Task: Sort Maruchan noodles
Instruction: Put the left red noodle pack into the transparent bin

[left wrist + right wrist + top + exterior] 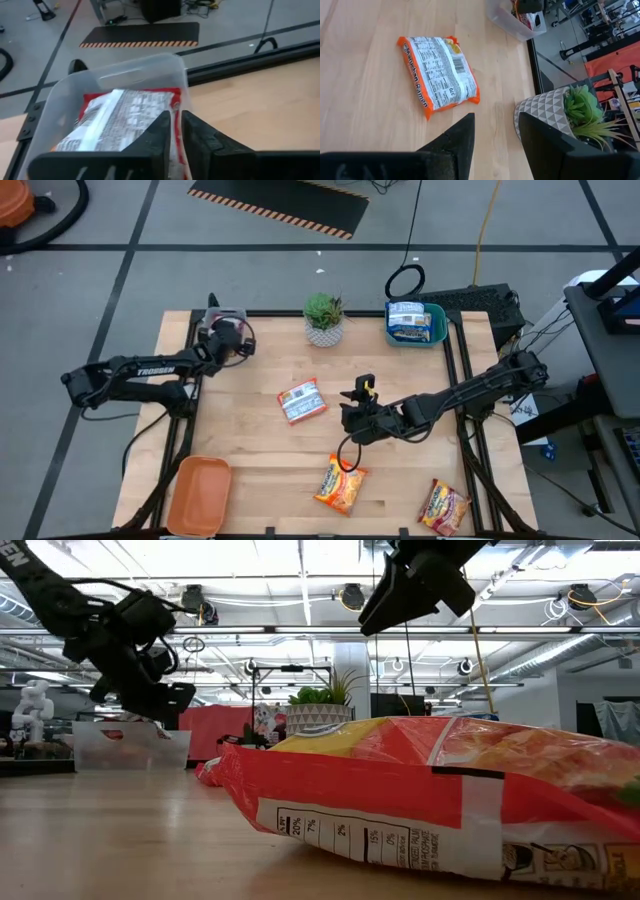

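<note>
From the high view, the right tool [362,387] is hanging over mid-worktop [250,430] beside the red-silver packet [301,401]; it should be centring over that packet before descending. The left tool [228,332] is hovering over the clear tray [226,317] at the far left corner.

In the low view, an orange packet [430,790] is blocking most of the scene.

The left wrist view is showing fingers nearly together, empty, above a packet inside the tray.

The right wrist view is showing fingers apart, empty.
</note>
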`<action>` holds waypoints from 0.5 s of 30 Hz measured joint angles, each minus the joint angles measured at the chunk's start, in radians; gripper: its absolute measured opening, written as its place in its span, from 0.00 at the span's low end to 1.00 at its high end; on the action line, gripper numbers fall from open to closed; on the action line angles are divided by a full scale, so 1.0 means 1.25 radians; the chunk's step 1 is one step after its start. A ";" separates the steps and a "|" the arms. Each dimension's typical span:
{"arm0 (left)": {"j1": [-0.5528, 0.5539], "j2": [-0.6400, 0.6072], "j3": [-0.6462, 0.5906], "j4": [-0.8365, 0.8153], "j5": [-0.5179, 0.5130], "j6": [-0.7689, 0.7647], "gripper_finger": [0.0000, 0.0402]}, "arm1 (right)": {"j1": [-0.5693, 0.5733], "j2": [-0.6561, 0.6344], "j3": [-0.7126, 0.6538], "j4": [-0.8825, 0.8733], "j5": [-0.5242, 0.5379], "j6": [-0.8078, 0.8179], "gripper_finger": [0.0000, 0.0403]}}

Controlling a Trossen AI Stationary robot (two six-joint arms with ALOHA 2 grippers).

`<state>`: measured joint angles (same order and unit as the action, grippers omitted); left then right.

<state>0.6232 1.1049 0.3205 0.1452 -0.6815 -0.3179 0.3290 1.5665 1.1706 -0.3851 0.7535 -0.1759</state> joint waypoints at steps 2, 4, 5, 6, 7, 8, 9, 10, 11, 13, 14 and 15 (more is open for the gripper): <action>0.013 0.000 -0.003 -0.013 0.004 -0.003 0.11 | 0.000 0.000 0.000 0.000 0.000 0.005 0.36; 0.026 0.000 -0.003 -0.033 0.019 -0.016 0.10 | 0.000 0.000 0.000 0.000 0.000 0.005 0.36; 0.030 0.000 -0.003 -0.042 0.029 -0.024 0.10 | 0.000 0.000 0.000 0.000 0.000 0.005 0.36; 0.034 0.000 -0.003 -0.050 0.041 -0.030 0.10 | 0.000 0.000 0.000 0.000 0.000 0.005 0.36; 0.037 0.000 -0.003 -0.055 0.047 -0.036 0.10 | 0.000 0.000 0.000 0.000 0.000 0.004 0.36; 0.037 0.000 -0.003 -0.061 0.049 -0.043 0.10 | 0.000 0.000 0.000 0.000 0.000 0.002 0.36; 0.037 0.000 -0.003 -0.070 0.049 -0.048 0.10 | 0.000 0.000 0.000 0.000 0.000 -0.001 0.36; 0.037 0.000 -0.003 -0.080 0.051 -0.054 0.10 | 0.000 0.000 0.000 0.000 0.000 -0.004 0.36; 0.037 0.000 -0.003 -0.090 0.057 -0.061 0.10 | -0.001 0.000 0.000 0.000 0.001 -0.010 0.36; 0.037 0.000 -0.003 -0.105 0.080 -0.073 0.10 | -0.001 0.000 0.000 0.005 0.001 -0.021 0.36; 0.037 0.000 -0.003 -0.112 0.093 -0.080 0.10 | -0.001 0.000 0.000 0.009 0.001 -0.027 0.36; 0.037 0.000 -0.003 -0.117 0.106 -0.083 0.10 | -0.001 0.000 0.000 0.014 0.001 -0.035 0.36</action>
<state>0.6693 1.1049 0.3172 -0.0007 -0.5493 -0.4219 0.3283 1.5665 1.1706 -0.3672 0.7553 -0.2203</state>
